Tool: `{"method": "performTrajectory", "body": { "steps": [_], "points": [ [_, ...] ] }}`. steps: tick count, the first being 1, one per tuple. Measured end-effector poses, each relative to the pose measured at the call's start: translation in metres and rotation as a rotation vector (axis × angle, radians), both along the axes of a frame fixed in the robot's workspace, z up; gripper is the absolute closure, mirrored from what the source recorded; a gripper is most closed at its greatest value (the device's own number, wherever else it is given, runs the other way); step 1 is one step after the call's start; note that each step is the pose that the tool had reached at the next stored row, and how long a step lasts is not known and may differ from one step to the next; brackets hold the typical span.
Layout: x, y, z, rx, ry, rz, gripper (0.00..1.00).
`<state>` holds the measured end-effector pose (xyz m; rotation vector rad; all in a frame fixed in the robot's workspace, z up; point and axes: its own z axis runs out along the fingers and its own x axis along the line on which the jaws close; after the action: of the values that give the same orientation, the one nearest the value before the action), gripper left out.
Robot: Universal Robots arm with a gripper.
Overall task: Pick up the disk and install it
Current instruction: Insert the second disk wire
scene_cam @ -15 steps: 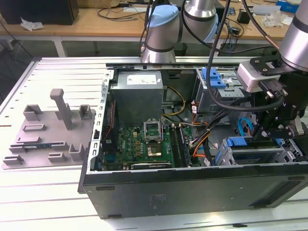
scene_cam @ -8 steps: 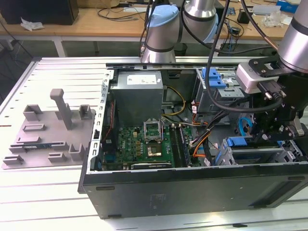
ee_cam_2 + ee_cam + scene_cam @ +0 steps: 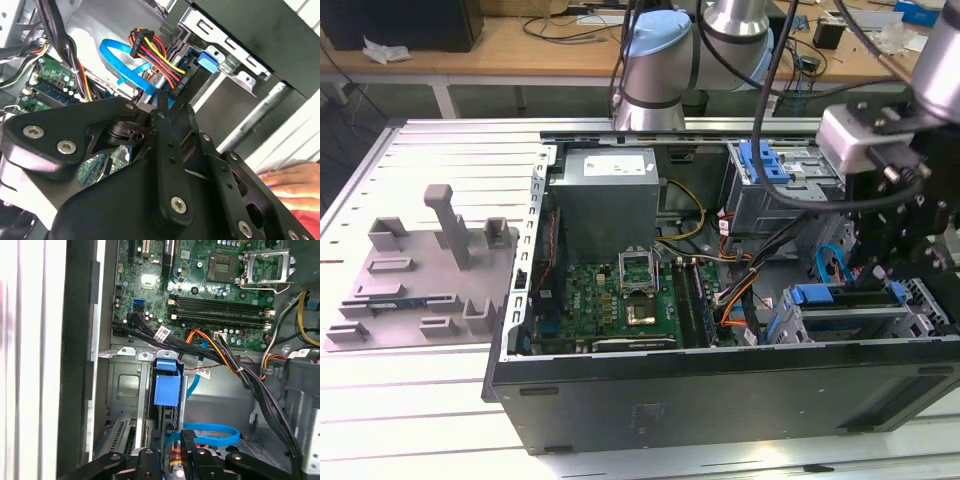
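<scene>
Grey printed fixture plate (image 3: 415,270) lies on the table (image 3: 380,420) at 9 o'clock of the exterior view, well apart from the work. Open computer case (image 3: 720,390) takes the middle, with the green motherboard (image 3: 620,300) at its centre. Grey drive cage (image 3: 780,200) with its blue bracket (image 3: 760,160) is at 1 o'clock and is not the target.

Disk (image 3: 815,295): its blue carrier shows in the low bay at 4 o'clock of the case. In the first wrist view its blue tab (image 3: 166,385) stands in the grey bay slot, edge-on to the camera.

Tool (image 3: 868,272) hangs directly over that bay; in both wrist views (image 3: 170,452) (image 3: 157,107) its tip is just beside the carrier. It is open a little way; cannot tell whether it has hold of anything: its own black links cover the contact.

Judgement on doing this step well:
- keep the carrier square to the bay rails; a tilt would likely jam it.
- blue data cable (image 3: 210,432) and coloured power wires (image 3: 155,55) loop close to the slot, so keep them out of the path.
- press straight along the slot, slowly.
- a person's hand (image 3: 295,180) rests outside the case wall; watch clearance.
</scene>
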<state>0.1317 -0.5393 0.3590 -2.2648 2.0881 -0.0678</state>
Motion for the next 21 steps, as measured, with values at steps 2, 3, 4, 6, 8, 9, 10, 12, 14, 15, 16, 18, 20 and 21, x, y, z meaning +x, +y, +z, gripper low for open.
{"method": "performTrajectory", "body": {
  "steps": [2,3,4,6,8,9,10,12,14,15,16,18,20,21],
  "points": [
    [0.0,0.0,0.0082,-0.0001,-0.0002,0.0,0.7],
    [0.0,0.0001,0.0122,0.0,-0.0002,0.0,0.7],
    [0.0,0.0002,0.0158,0.0,-0.0003,0.0,0.7],
    [-0.001,0.0003,0.0234,-0.0002,-0.0006,0.0,0.7],
    [-0.003,0.0004,0.0282,-0.0005,-0.0011,0.0,0.7],
    [-0.004,0.0005,0.0289,-0.0007,-0.0013,0.0,0.7],
    [-0.004,0.0004,0.0291,-0.0009,-0.0013,0.0,0.7],
    [-0.005,0.0005,0.0293,-0.003,-0.0013,0.0,0.7],
    [-0.005,0.0006,0.0293,-0.0052,-0.0014,0.0,0.7],
    [-0.005,0.0006,0.0294,-0.0058,-0.0013,0.0,0.7],
    [-0.005,0.0006,0.0294,-0.0058,-0.0013,0.0,0.7],
    [-0.005,0.0006,0.0294,-0.0058,-0.0013,0.0,0.85],
    [-0.005,0.0006,0.0294,-0.0058,-0.0014,0.0,0.89],
    [-0.005,0.0006,0.0294,-0.0058,-0.0014,0.0,0.89]
  ]
}}
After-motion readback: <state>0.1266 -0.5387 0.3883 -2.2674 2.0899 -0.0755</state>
